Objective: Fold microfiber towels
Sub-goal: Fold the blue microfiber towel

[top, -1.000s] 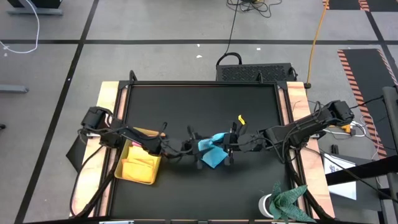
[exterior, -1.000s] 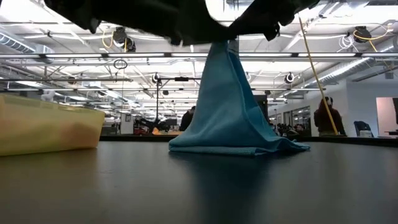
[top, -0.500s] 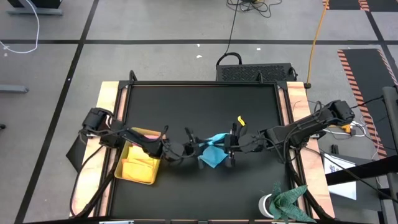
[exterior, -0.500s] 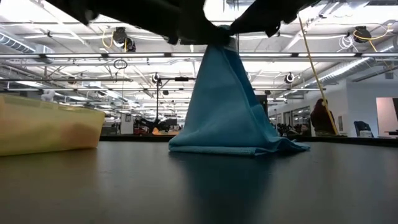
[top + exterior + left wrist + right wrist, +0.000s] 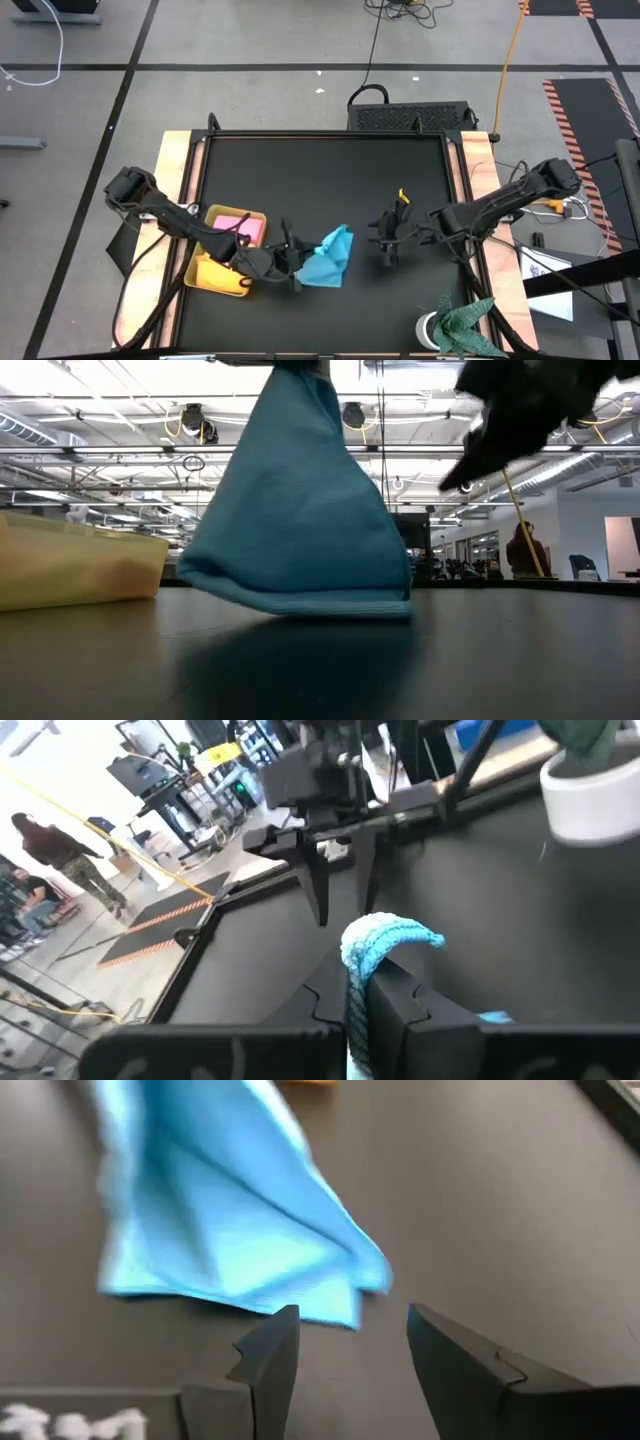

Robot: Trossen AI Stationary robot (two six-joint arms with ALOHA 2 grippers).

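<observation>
Light blue towel hangs pinched by one corner in the left gripper, its lower edge trailing on the table beside the tray. The right gripper, jaws apart and empty, stands off toward the right, the farther arm

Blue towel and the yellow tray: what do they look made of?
Blue towel: soft matte fabric, likely microfiber; it drapes in folds and shows a stitched hem where the left gripper pinches it. Yellow tray: seems translucent plastic, rigid straight walls, light glowing through.
</observation>
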